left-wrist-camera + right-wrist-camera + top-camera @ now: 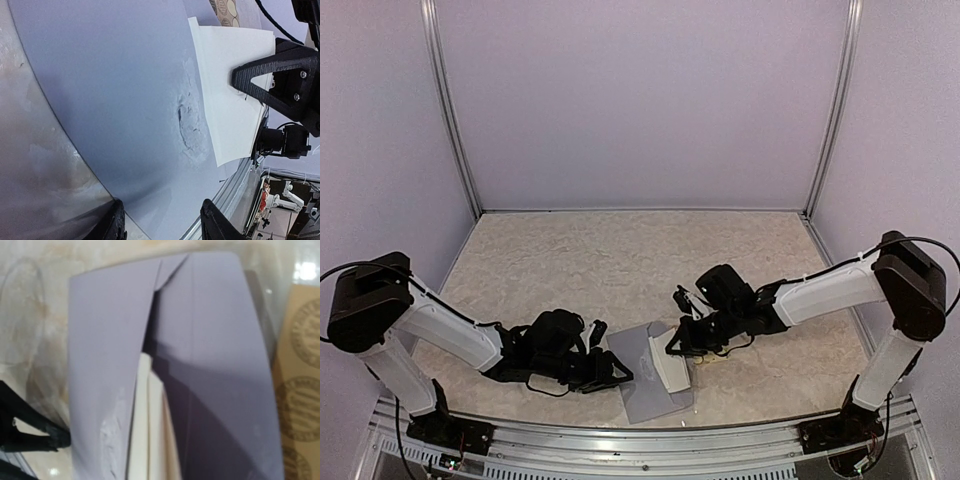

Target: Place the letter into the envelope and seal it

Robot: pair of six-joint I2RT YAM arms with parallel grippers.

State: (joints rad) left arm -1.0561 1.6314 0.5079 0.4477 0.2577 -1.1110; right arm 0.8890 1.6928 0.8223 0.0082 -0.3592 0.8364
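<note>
We see left gripper [617, 373], jaws apart, straddling grey-lavender flat paper envelope [115, 90] edge, likely steadying it; right gripper [678, 345], clamped on white folded paper letter [230, 100], feeds it inside.

The tabletop [620, 250] is pale with a marble pattern. The grey-lavender envelope [642, 388] lies flat on it, close to the middle of the near edge. A tan sticker sheet [300, 390] lies beside the envelope, seemingly on its right.
</note>
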